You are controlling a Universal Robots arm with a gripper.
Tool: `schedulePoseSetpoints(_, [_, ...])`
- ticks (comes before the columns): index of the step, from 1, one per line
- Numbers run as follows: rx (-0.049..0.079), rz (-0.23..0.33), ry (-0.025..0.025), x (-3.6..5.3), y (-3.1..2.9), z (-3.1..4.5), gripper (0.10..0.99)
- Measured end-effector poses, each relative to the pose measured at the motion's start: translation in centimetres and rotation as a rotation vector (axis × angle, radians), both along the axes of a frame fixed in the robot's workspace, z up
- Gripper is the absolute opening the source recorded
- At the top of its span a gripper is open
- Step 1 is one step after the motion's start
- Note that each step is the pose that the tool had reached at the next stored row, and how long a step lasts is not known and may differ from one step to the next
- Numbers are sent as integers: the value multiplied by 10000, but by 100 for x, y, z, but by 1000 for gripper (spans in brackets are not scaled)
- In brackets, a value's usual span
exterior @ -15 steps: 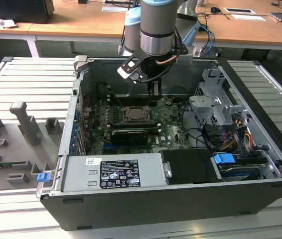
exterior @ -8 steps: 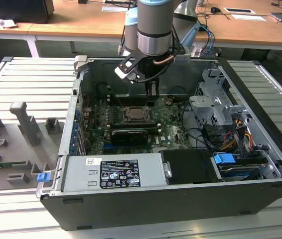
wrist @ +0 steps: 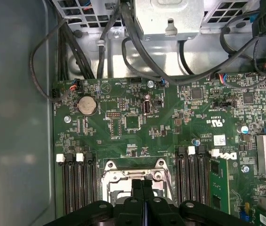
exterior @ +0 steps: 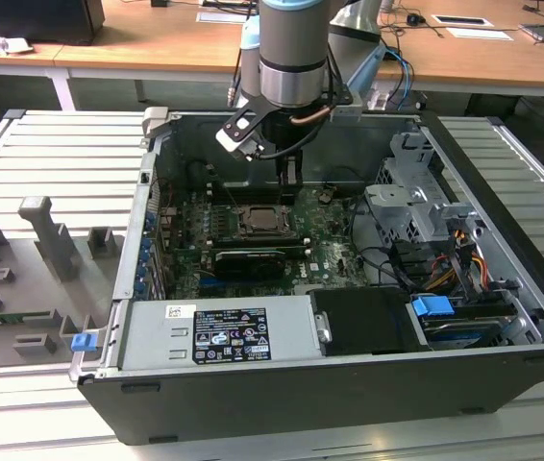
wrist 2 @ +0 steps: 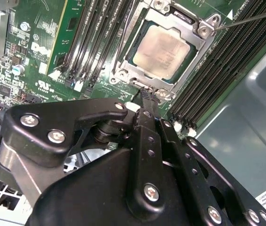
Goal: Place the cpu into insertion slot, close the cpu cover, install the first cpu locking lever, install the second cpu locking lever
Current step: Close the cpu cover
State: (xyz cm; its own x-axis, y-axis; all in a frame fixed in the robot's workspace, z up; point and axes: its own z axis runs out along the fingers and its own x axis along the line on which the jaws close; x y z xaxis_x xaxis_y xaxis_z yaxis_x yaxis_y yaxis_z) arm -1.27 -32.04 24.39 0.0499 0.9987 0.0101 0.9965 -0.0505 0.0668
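**Gripper** (exterior: 289, 188): black, two-fingered, lowered from the arm above into the open computer case (exterior: 253, 408). The jaws are narrow and drawn together. In the first wrist view the fingers (wrist: 136, 190) meet along a thin seam. Nothing is pinched there.

**Cpu** (wrist 2: 160, 51): pale silver-beige square, seated flat in the insertion slot (wrist: 123, 175) on the green motherboard (wrist: 137, 127). In the exterior view it lies near the fingertips, between seven and eight o'clock of them.

**Cpu cover** (wrist 2: 195, 55): silver frame lying down around the cpu, whose top shows through its window. In the second wrist view the gripper (wrist 2: 147, 96) ends at the frame's outer edge, just beside the cpu and not over it.

**Locking lever** (wrist 2: 250, 19): thin metal rod running out from one corner of the frame, across the memory slots (wrist 2: 227, 61).
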Motion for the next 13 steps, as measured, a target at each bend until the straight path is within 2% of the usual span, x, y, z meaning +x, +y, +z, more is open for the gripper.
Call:
schedulePoseSetpoints(9, [0,0,0,-104,0,0,106])
schedulePoseSetpoints(13, [0,0,0,-217,1,-1,106])
